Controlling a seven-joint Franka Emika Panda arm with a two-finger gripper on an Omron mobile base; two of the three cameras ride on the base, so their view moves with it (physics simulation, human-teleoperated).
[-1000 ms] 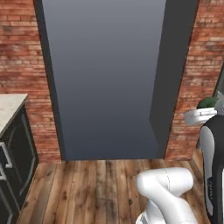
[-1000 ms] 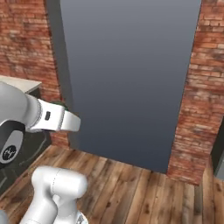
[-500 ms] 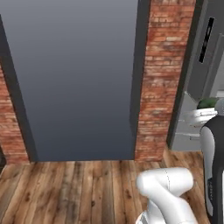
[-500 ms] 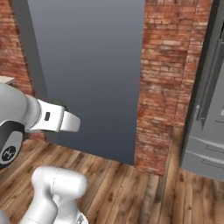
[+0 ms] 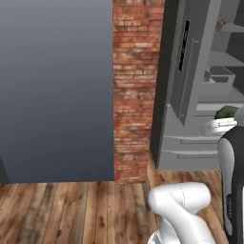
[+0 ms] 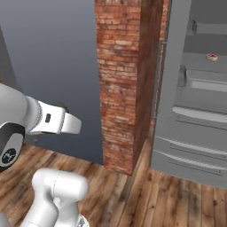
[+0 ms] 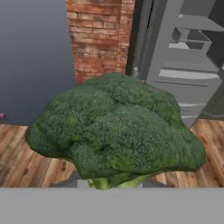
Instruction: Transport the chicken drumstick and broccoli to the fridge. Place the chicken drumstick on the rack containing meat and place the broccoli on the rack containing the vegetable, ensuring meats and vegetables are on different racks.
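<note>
Gripper clamped shut on broccoli stalk, floret held out front. Open fridge ahead right, past brick pillar. Transport step; next likely approach fridge, find vegetable rack.

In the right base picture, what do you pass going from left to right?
Robot arm → grey wall panel → brick pillar → open fridge.
</note>
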